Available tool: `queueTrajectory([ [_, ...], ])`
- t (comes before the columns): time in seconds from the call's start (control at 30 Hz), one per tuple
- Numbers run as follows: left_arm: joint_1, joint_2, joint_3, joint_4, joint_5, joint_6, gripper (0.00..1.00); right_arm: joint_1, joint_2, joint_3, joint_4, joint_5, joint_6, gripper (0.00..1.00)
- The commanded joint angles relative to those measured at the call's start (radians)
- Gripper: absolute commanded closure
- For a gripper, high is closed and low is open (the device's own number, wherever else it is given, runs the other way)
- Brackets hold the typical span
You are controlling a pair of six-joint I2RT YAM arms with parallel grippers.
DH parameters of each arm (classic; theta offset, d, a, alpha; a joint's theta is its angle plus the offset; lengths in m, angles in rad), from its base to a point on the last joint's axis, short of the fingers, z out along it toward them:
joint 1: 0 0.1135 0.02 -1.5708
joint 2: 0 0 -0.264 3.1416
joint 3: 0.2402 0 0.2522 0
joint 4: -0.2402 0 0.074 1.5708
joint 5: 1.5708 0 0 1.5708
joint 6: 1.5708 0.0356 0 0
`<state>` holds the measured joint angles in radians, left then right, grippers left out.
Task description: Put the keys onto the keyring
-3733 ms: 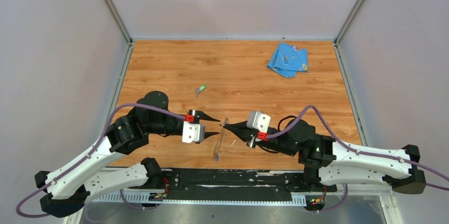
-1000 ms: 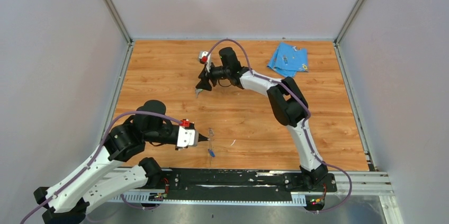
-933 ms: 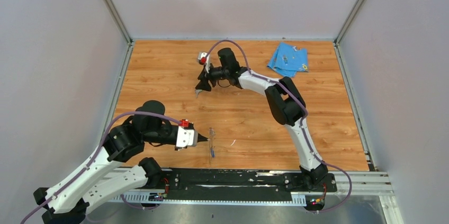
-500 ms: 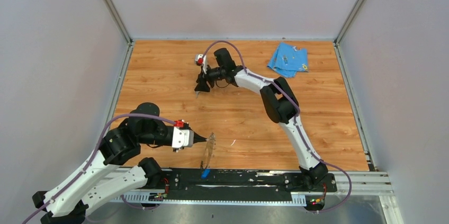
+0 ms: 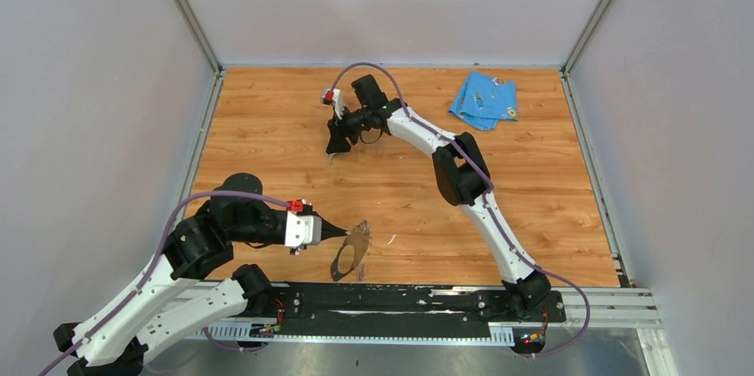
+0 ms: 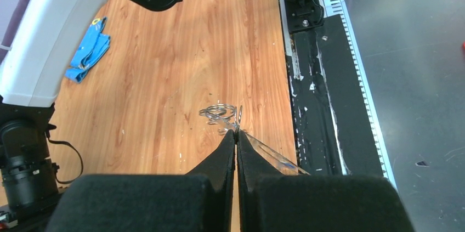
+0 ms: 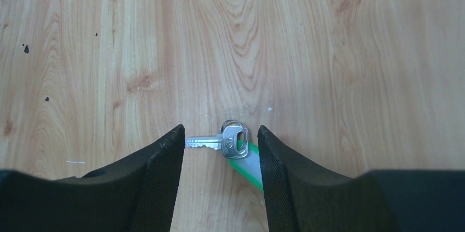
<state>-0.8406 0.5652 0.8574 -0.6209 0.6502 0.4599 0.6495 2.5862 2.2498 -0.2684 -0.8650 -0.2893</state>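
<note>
My left gripper (image 5: 345, 234) (image 6: 237, 133) is shut on the keyring (image 5: 348, 254), a thin grey oval band held off the table near the front edge. In the left wrist view the band (image 6: 274, 155) runs back past the right finger, and small wire rings (image 6: 219, 112) sit at the fingertips. A blue speck shows on the band; I cannot tell whether it is the blue key. The green key (image 7: 230, 141), silver with a green tag (image 7: 249, 167), lies flat on the wood. My right gripper (image 7: 220, 129) (image 5: 333, 149) stands open around it, one finger on each side.
A crumpled light-blue cloth (image 5: 483, 100) (image 6: 88, 51) lies at the far right corner. The black mounting rail (image 5: 400, 300) (image 6: 318, 106) runs along the near edge, close to the hanging keyring. Metal frame posts and grey walls bound the table.
The left gripper has pulled back slightly and turned the keyring, so the loop now shows broad. The right gripper has moved far across and down to the green key and its jaws have opened.
</note>
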Motion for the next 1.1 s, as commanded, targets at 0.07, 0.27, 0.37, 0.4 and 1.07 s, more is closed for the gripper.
queueTrajectory([
  [0.07, 0.005, -0.017, 0.014, 0.038, -0.016, -0.001, 1.0, -0.01, 0.058, 0.044, -0.167, 0.017, 0.071, 0.47],
  [0.27, 0.005, -0.019, 0.025, 0.039, -0.029, 0.018, 1.0, -0.01, 0.033, -0.013, -0.18, 0.038, 0.084, 0.49],
  [0.37, 0.005, -0.021, 0.033, 0.037, -0.038, 0.021, 1.0, -0.01, 0.001, -0.068, -0.18, 0.022, 0.076, 0.51],
  [0.4, 0.005, -0.021, 0.035, 0.037, -0.045, 0.023, 1.0, -0.009, -0.014, -0.105, -0.18, 0.02, 0.068, 0.51],
  [1.07, 0.005, -0.028, 0.061, 0.009, -0.057, 0.056, 1.0, 0.007, -0.49, -0.965, 0.051, 0.182, 0.119, 0.64],
])
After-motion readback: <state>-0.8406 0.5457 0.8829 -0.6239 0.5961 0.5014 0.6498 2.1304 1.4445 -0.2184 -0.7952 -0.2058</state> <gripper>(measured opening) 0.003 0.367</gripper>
